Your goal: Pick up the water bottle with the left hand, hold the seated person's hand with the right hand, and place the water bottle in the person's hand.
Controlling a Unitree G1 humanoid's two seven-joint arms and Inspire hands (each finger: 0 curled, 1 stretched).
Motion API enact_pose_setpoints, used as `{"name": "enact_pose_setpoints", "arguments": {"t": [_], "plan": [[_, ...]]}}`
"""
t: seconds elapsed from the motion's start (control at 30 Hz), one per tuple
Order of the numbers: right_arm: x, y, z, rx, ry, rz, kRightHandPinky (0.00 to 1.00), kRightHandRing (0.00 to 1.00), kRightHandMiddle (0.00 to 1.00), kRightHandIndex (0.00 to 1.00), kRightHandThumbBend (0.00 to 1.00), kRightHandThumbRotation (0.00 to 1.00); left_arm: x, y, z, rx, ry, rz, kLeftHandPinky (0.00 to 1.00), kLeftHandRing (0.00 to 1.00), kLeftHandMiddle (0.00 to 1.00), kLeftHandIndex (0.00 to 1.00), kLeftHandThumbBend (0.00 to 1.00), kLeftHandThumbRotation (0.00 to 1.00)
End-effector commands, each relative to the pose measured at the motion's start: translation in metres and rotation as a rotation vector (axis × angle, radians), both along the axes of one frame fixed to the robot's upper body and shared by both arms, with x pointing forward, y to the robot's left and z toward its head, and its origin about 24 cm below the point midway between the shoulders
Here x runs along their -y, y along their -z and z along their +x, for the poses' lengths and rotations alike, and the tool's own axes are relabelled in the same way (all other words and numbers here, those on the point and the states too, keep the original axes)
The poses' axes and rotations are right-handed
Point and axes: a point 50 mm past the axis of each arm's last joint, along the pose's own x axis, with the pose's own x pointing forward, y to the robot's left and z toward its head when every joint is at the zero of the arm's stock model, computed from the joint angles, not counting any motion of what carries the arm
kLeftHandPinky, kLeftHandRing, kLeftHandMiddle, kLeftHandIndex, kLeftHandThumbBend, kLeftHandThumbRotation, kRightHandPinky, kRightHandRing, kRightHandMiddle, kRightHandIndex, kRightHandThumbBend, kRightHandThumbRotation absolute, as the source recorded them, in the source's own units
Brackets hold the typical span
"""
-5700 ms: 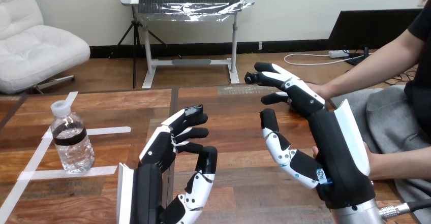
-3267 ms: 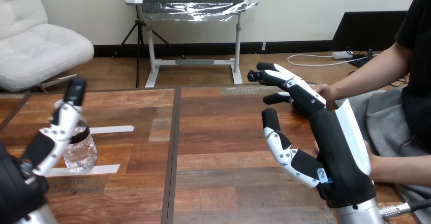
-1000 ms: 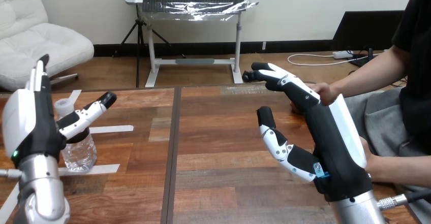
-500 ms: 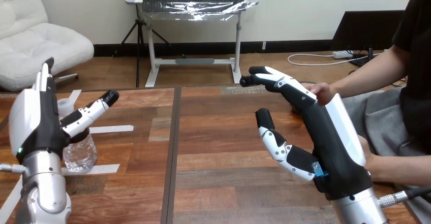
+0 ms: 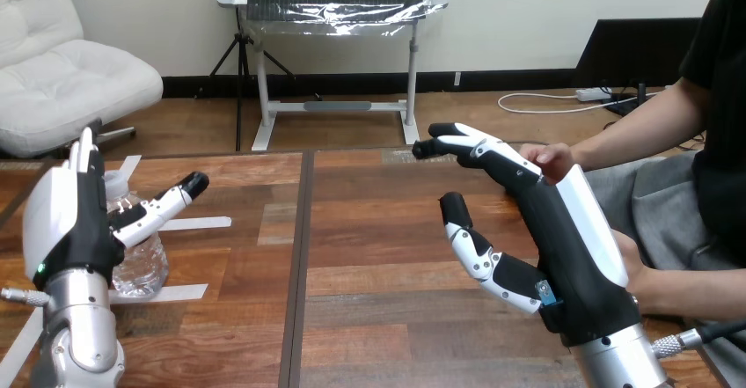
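The clear water bottle [image 5: 139, 266] with a dark label stands upright on the table's left side, partly hidden behind my left hand [image 5: 60, 221]. That hand is level against the bottle's left side, fingers pointing away, thumb stretched out across the bottle's upper front; it is open. My right hand [image 5: 554, 230] hovers over the table's right part, open, fingers pointing away and thumb spread to the left. The person's hand [image 5: 545, 159] is loosely curled by my right hand's knuckles, touching or just behind them. Behind my right wrist is the person's other hand [image 5: 640, 278].
White tape strips [image 5: 195, 223] mark the wood around the bottle. A dark seam [image 5: 297, 256] runs down the table between my two hands. The person's forearm [image 5: 633, 137] reaches in from the right edge.
My left hand came from the bottom edge to the bottle's left side and has sunk clearly lower. My right hand drifted slightly left and lower. The bottle stayed put.
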Motion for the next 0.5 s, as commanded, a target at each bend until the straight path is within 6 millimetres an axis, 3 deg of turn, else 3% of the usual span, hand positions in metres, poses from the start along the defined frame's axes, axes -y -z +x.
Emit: {"name": "enact_pose_setpoints", "arguments": {"t": [0.0,0.47], "plan": [[0.0026,-0.0212,0.0084,0.095,-0.009,-0.019,0.75,0.82,0.84,0.71,0.13,0.00,0.0026,-0.0230,0.0166,0.073,0.020,0.041,0.98,0.98,0.97,0.97,0.98,0.67],[0.0047,-0.0223,0.0084,0.081,-0.015,-0.047,0.72,0.82,0.84,0.70,0.15,0.00,0.0026,-0.0206,0.0140,0.065,0.006,0.027,0.97,0.96,0.96,0.96,0.96,0.65]]}}
